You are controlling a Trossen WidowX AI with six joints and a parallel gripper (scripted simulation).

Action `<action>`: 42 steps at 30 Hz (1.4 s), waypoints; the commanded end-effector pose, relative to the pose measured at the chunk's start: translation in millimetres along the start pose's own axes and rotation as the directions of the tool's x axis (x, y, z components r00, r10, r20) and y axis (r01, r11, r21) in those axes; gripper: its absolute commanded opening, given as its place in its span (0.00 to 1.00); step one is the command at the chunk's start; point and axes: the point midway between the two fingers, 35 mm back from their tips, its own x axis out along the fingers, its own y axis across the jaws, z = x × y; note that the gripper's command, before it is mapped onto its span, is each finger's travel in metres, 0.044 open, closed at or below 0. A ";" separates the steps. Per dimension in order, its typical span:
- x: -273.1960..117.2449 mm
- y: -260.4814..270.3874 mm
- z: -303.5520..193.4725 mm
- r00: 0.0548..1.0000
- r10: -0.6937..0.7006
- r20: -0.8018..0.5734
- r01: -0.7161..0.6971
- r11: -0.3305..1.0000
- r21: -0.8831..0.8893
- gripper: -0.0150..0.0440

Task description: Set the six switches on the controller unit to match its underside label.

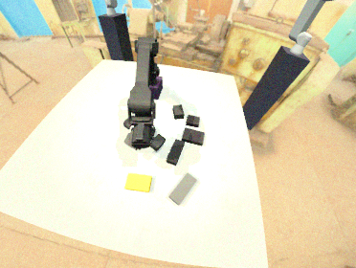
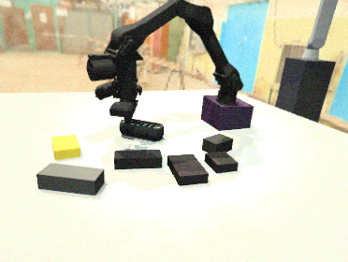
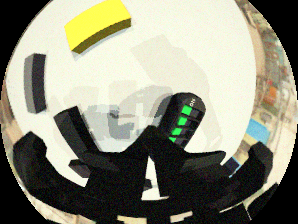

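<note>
The dark grey controller unit sits on the bench with its row of switches facing up. In the wrist view its ON marking and several green switch ends show; the rest of the row is hidden by the gripper. Which ends are pressed down is too small to tell. The label underneath is hidden. My gripper is shut and empty, fingers pointing down. In the exterior view its tips are at or just above the unit's left end; contact cannot be told. The top view hides the tips behind the wrist.
A yellow block and a grey block lie apart from the unit. A long black block is nearest the unit. A dark flat module and two small dark blocks lie beyond.
</note>
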 end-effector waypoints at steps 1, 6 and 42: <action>-0.8 -10.9 -5.2 0.999 0.050 -0.002 -0.050 0.998 0.036 0.25; 1.2 -29.2 -15.3 0.993 0.120 -0.002 -0.120 0.989 0.085 0.25; 39.1 -103.8 -99.7 0.903 0.423 0.072 -0.426 0.864 0.268 0.25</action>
